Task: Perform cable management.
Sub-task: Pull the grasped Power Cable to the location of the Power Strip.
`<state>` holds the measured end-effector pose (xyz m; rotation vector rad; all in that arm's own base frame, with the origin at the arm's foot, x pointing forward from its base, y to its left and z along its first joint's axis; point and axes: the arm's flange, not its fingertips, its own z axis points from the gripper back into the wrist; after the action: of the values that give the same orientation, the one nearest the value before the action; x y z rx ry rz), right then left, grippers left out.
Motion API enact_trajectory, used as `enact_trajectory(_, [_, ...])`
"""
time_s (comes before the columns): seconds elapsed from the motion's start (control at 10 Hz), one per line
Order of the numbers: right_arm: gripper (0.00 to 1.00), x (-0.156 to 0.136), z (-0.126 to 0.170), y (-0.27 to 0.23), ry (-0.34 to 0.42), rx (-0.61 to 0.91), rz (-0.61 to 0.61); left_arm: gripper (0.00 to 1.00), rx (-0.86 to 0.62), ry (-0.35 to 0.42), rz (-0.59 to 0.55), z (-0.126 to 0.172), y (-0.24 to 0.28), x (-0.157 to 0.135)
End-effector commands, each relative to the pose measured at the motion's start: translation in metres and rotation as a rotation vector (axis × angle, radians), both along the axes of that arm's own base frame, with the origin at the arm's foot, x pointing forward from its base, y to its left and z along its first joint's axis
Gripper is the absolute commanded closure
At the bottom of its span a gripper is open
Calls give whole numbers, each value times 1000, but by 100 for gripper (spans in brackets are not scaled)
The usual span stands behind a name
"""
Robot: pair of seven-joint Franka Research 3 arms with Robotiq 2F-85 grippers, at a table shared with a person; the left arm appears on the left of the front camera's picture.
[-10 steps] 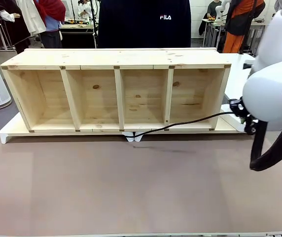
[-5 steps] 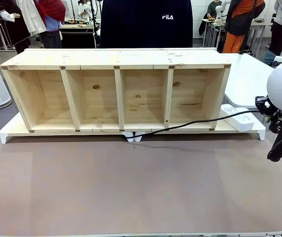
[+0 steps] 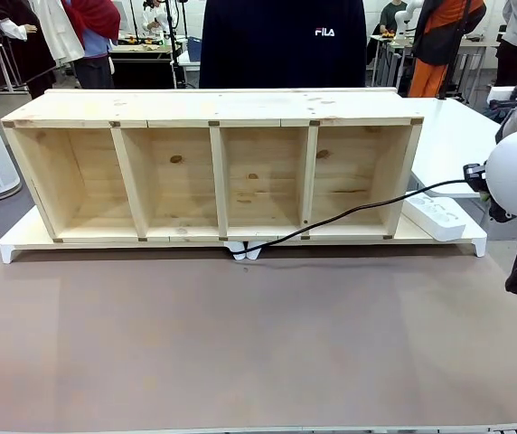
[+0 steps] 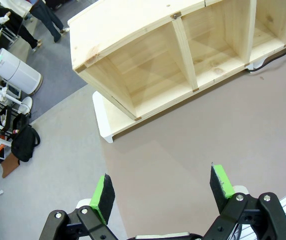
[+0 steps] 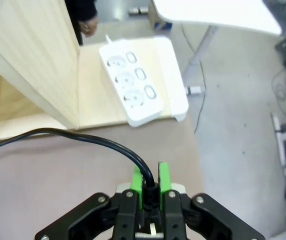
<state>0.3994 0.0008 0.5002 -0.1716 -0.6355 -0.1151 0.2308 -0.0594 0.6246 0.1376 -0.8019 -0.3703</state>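
The long pale wooden shelf [image 3: 213, 172] stands ahead of my right gripper [image 5: 150, 182], off to one side. The white oblong power strip [image 5: 133, 85] lies straight ahead. I think I should move slowly and line up with a socket. My right jaws pinch the thin shiny black cable [image 5: 83, 137], which bends away toward the shelf's foot. My left gripper [image 4: 163, 189] gapes wide and holds nothing.

A wide table [image 3: 240, 344] with a dull brownish top carries everything here. Along its far side sits a flat pale board [image 3: 32, 237] on white feet, and on that stands the long wooden shelf [image 3: 213, 108], its four open bays facing the robot's side. A white power strip [image 3: 435, 217] lies on the board's right end, just beside the shelf. The cable [image 3: 349, 214] touches down at the board's front edge near the middle and rises off it to the right
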Motion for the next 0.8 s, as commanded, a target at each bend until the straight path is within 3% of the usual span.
enact_trajectory(0.0, [84,23,-2,-9,-60,-40,23,0,3,-2,3,0,0,0])
enact_trajectory(0.7, [84,96,0,-1,-179,135,-71,0,3,-2,3,0,0,0])
